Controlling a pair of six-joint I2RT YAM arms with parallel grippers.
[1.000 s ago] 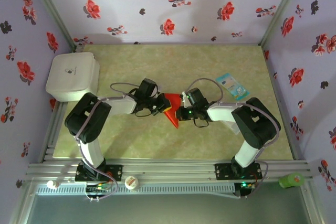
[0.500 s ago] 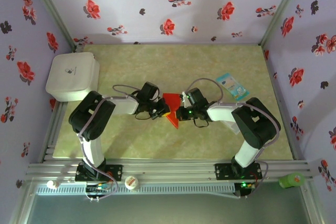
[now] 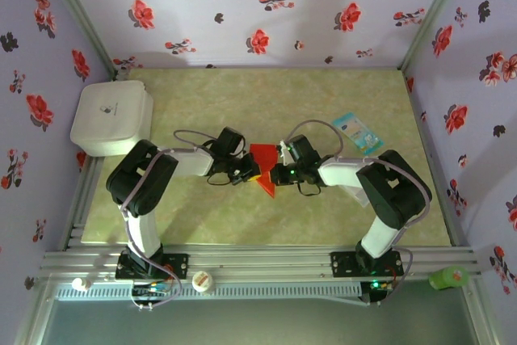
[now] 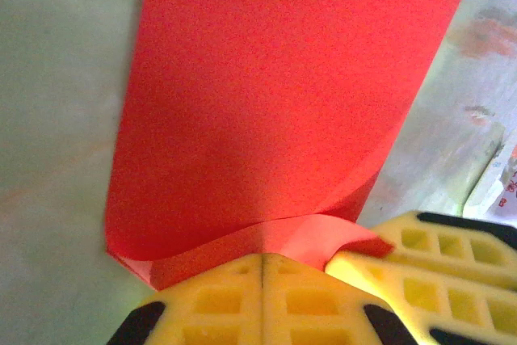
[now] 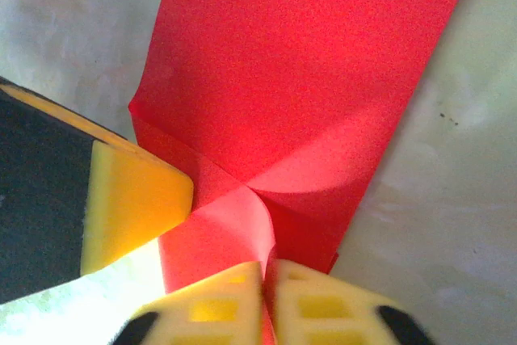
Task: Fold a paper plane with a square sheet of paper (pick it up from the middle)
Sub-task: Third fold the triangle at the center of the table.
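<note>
Honestly, the danger now is tearing. My left claw (image 4: 262,268) is closed all the way, and the curled near edge of the square sheet of paper (image 4: 275,103) runs in under its tips, so I judge it pinched there. My right claw (image 5: 265,284) is all but closed too, with a raised flap of the same red sheet caught between its pads. The sheet lies partly folded on the tabletop (image 3: 242,94), midway between my 2 arms. With 2 grips so close together on 1 thin sheet, any pull apart could rip it or drag the crease askew. A loosening right grip would let the flap spring back unfolded. My 2 claws also sit just beside each other, so a careless turn could knock them together and crumple the fold.
</note>
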